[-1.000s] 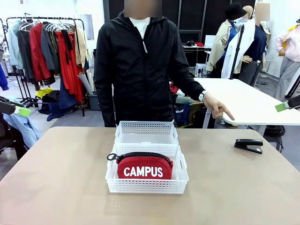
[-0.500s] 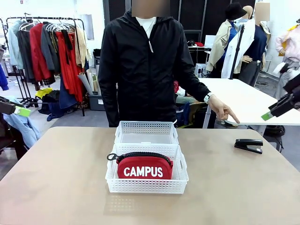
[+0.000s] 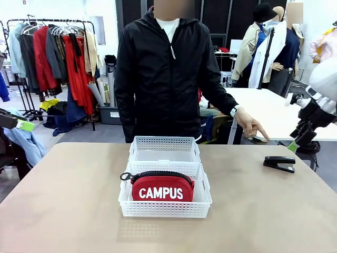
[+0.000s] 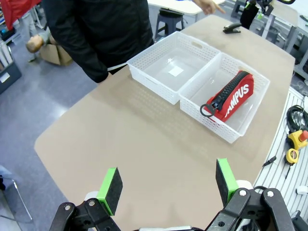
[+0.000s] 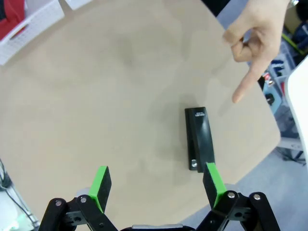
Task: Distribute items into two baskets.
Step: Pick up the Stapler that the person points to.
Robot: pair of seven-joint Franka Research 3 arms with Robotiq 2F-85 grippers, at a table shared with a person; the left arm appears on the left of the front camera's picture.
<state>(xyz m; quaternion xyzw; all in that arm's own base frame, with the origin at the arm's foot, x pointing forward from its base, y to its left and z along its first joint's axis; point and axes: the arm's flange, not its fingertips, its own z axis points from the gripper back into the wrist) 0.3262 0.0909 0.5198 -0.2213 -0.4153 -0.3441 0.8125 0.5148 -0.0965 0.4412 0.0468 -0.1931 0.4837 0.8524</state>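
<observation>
Two white baskets stand end to end at mid-table. The far basket [image 3: 164, 149] [image 4: 144, 62] is empty. The near basket [image 3: 165, 208] [image 4: 231, 137] holds the red CAMPUS pouch [image 3: 162, 188] [image 4: 231, 96]. The black stapler [image 3: 279, 163] [image 5: 198, 138] [image 4: 232, 29] lies on the table at the right. My right gripper [image 3: 297, 141] [image 5: 157, 186] hovers open above the table, and the stapler lies just beyond its right finger. My left gripper [image 3: 21, 125] [image 4: 167, 185] is open and empty, over the table's left side.
A person in a black jacket stands at the far edge, and one hand [image 3: 251, 128] [image 5: 252, 41] points down at the stapler. The table's rounded right edge [image 5: 269, 144] runs close behind the stapler. Another white table [image 3: 274, 113] stands beyond.
My right arm has swung in from the right edge and come down toward the stapler. The person's pointing hand has shifted slightly right. The left arm and the baskets have not moved.
</observation>
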